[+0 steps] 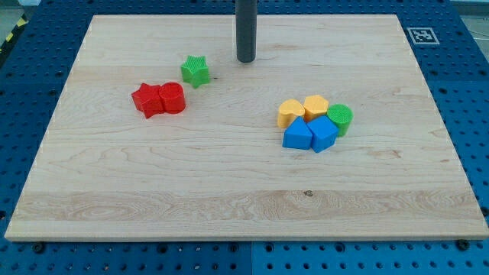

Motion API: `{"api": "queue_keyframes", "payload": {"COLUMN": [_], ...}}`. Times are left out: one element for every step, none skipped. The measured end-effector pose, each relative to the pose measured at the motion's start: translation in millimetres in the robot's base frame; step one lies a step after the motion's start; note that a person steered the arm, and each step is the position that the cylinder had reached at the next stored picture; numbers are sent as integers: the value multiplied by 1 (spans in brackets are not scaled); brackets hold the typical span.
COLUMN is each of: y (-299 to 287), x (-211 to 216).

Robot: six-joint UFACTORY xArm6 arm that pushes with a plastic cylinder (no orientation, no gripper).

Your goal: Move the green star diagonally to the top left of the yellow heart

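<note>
Wood board point(114, 191), blue pegboard around it. Going from the view's left to its right:

Red pair first: red star point(147, 100) touching a red cylinder point(173, 98), left of centre. Just up and right of them, green star point(195, 70), apart from the reds, free on all sides.

Next, the rod. My tip point(245, 59) sits near the star, on its right and slightly toward the view's top, not touching. No claw on this rig, just the bare rod; it holds nothing.

Well to the right, the cluster: yellow heart point(289, 113) at its left edge, a second yellow block point(315, 106) beside it, shape unclear, maybe hexagonal. Two blue blocks point(309, 135) pressed against them from below, green cylinder point(341, 118) on the far right end.

Read on the step: star is far left of the heart and only a bit higher. Goal spot looks like bare wood just up-left of the heart. Tip is on the wrong side for that push, I'd say. Better to route around the star's top to its left flank, staying clear of the reds, then push right and slightly down in a straight line through the star's middle. Star points will likely make it spin off-centre, so short pushes, re-centre often. Stop short of the heart; contact would shove the whole cluster.
</note>
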State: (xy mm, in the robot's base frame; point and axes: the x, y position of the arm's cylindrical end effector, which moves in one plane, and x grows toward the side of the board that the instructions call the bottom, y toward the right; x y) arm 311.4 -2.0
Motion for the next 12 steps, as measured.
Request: {"api": "queue_keyframes", "payload": {"y": [-12, -32, -32, -58, -61, -61, -87, -125, -162, -164, -156, -124], "x": [-13, -33, -33, -33, -33, -33, -35, -26, -19, 16, 28, 28]}}
